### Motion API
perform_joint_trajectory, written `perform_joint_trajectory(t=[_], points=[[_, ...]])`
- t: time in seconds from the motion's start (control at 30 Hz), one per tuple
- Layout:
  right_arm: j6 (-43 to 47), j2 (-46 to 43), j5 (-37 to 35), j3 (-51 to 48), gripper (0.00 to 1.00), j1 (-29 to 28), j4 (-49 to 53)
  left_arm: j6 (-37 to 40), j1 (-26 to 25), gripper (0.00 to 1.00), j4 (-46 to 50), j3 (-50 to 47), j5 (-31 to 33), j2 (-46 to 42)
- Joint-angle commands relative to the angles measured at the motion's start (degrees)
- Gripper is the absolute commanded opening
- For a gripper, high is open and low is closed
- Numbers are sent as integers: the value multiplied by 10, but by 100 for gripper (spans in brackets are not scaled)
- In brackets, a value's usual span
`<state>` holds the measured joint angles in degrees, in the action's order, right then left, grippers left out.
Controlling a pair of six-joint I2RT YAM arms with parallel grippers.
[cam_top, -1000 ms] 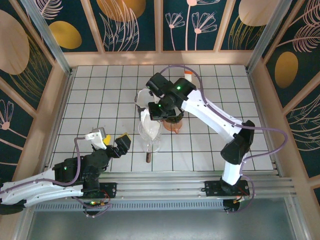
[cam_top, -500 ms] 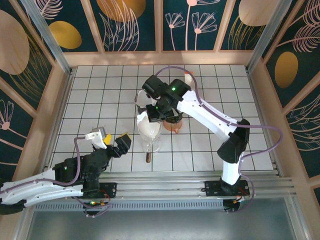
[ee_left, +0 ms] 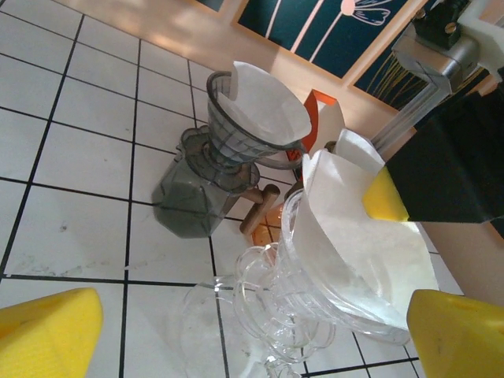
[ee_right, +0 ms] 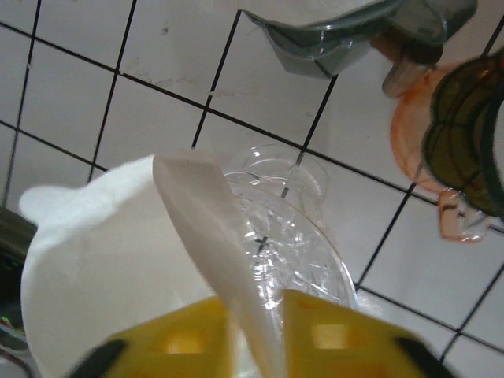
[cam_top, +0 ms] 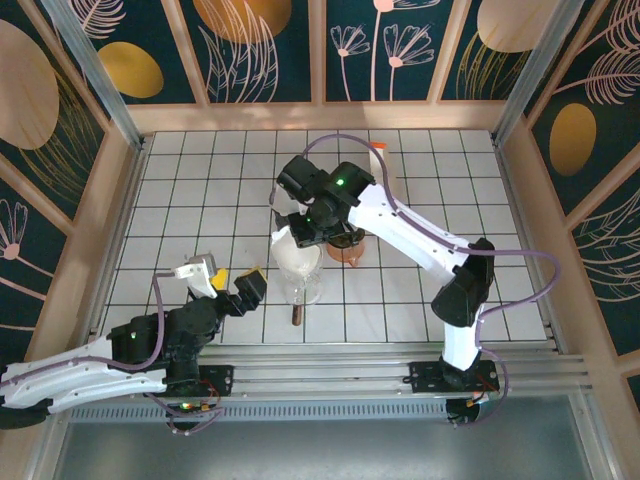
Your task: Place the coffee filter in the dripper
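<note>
Top external view: the white paper coffee filter [cam_top: 297, 256], with the right gripper [cam_top: 306, 231] opening around its edge, has been lowered into the clear cone-shaped dripper [cam_top: 300, 289] near the middle of the white tiled table [cam_top: 180, 200], so only finishing the release seems left, while the left gripper [cam_top: 232, 287] is held open.

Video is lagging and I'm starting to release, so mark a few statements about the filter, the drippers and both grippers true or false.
1. The right gripper is opening around the coffee filter. True.
2. The left gripper holds the clear dripper. False: it is open and apart from it.
3. The gray dripper has a paper filter in it. True.
4. The coffee filter lies flat, away from every dripper. False: its lower part sits in the clear dripper's mouth.
</note>
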<state>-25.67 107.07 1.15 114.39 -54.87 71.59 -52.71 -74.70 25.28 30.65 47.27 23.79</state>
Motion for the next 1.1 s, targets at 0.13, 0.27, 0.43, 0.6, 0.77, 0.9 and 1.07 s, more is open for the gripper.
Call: perform_joint_trajectory(t=[0.13, 0.27, 0.43, 0.6, 0.77, 0.9, 1.07], points=[[17, -16, -64, 36, 52, -19, 15, 17, -3, 99, -21, 3, -12, -6], [18, -41, -79, 6, 60, -24, -13, 22, -3, 99, -27, 12, -18, 14], [30, -98, -113, -69, 64, -33, -85, 35, -3, 99, -40, 26, -31, 42], [53, -210, -117, -221, 65, -39, -262, 51, -2, 98, -50, 54, -33, 62], [75, -307, -123, -361, 66, -45, -421, 74, 13, 99, -64, 87, -57, 84], [79, -341, -122, -420, 67, -46, -479, 77, 96, 98, -70, 111, -170, 124], [79, -345, -124, -448, 67, -45, -498, 58, 159, 86, -64, 140, -270, 185]])
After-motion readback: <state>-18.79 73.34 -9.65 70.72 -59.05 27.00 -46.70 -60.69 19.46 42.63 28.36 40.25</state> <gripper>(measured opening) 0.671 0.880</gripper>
